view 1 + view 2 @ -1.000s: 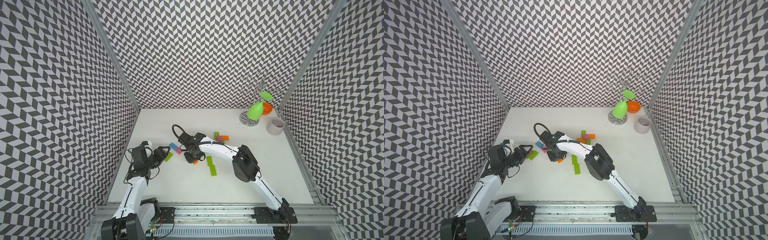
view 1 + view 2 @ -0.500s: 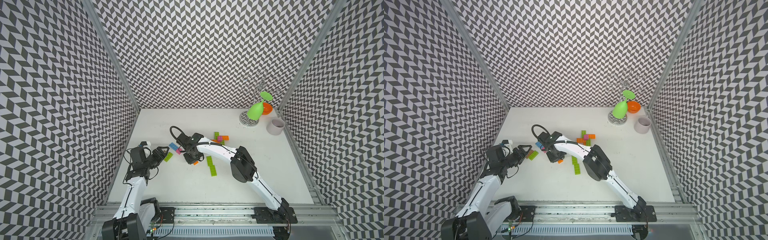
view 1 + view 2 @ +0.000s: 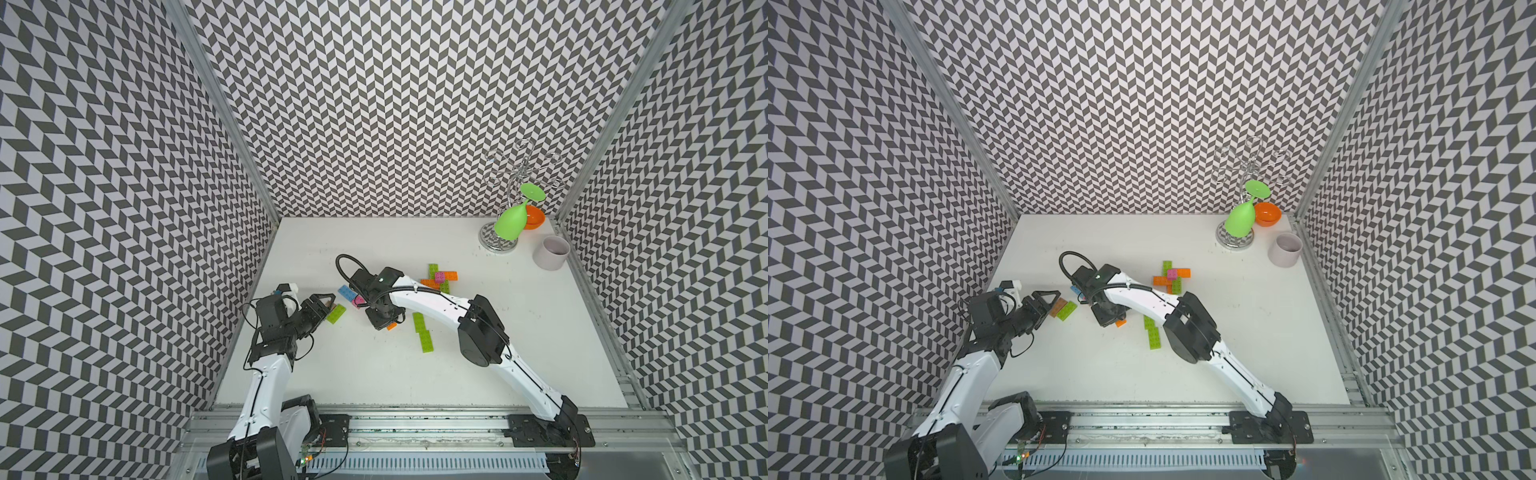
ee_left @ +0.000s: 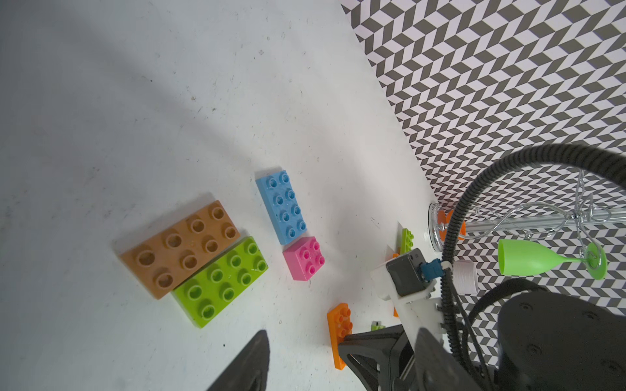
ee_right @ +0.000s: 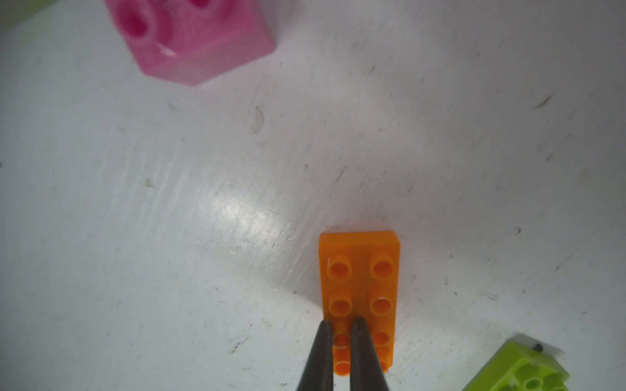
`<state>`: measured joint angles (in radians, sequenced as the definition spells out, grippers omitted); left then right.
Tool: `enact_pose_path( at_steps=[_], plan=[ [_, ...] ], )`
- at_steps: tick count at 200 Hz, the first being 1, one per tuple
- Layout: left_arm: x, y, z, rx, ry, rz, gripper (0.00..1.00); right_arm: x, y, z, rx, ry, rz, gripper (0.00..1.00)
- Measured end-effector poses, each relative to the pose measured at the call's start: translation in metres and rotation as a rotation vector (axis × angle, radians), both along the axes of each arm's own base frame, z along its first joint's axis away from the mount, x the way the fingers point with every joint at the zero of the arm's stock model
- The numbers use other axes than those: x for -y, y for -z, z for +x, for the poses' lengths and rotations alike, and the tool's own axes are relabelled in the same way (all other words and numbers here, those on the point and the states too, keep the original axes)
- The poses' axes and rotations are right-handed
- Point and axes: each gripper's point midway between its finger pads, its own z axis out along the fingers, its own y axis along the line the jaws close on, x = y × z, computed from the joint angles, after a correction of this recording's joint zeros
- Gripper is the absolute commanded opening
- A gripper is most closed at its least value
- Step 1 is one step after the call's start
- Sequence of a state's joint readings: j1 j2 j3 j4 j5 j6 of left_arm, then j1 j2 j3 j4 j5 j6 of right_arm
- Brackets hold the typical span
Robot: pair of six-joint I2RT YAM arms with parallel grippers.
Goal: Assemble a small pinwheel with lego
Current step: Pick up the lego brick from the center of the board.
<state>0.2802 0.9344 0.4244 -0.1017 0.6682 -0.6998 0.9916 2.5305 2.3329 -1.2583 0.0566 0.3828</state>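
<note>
Orange brick [image 5: 359, 270] is pinched at one stud row by the right hand [image 5: 342, 321] (a thin hold); lifting could twist it loose.

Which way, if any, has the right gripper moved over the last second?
Yes, slightly: right gripper edged toward the pink brick, away from two lime bricks; orange brick unmoved.

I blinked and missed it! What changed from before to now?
The right hand closed on the orange brick, its arm shifting slightly toward the left hand. That left hand drew back slightly to the left, and the other bricks stayed put.
</note>
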Motion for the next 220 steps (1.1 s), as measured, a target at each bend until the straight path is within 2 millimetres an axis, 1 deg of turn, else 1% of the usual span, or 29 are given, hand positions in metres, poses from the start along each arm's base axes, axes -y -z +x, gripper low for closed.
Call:
enact_pose_path(
  at_steps=[43,59,74,93,103,115,130,147,164,176,187,220],
  plan=[
    [0.001,0.0,-0.001,-0.001,0.008,-0.001,0.69,-0.003,-0.003,-0.001,-0.034,0.01,0.029,0.07],
    [0.001,0.0,-0.001,0.002,0.012,0.001,0.7,-0.002,-0.007,0.001,-0.044,0.022,0.048,0.07],
    [0.003,-0.001,-0.002,0.006,0.017,0.002,0.7,0.002,-0.016,0.002,-0.044,0.033,0.065,0.07],
    [0.01,-0.001,-0.002,0.01,0.04,0.014,0.71,0.018,-0.032,0.0,-0.035,0.055,0.076,0.07],
    [0.02,-0.001,-0.003,0.012,0.07,0.026,0.71,0.032,-0.042,-0.002,-0.031,0.072,0.074,0.07],
    [0.038,0.0,-0.004,0.014,0.122,0.047,0.71,0.05,-0.051,-0.005,-0.023,0.093,0.077,0.07],
    [0.062,0.0,-0.008,0.021,0.19,0.065,0.72,0.076,-0.055,-0.012,-0.025,0.129,0.063,0.07],
    [0.09,0.002,-0.012,0.029,0.268,0.079,0.72,0.101,-0.051,-0.019,-0.035,0.167,0.046,0.07],
    [0.113,0.009,-0.016,0.018,0.327,0.087,0.71,0.118,-0.04,-0.023,-0.052,0.201,0.025,0.07],
    [0.124,0.015,-0.018,0.001,0.355,0.091,0.71,0.124,-0.031,-0.025,-0.06,0.215,0.012,0.07],
    [0.13,0.021,-0.019,-0.013,0.369,0.095,0.71,0.125,-0.027,-0.026,-0.063,0.222,0.009,0.07],
    [0.139,0.031,-0.02,-0.035,0.393,0.11,0.7,0.121,-0.026,-0.021,-0.048,0.23,0.031,0.07]
  ],
)
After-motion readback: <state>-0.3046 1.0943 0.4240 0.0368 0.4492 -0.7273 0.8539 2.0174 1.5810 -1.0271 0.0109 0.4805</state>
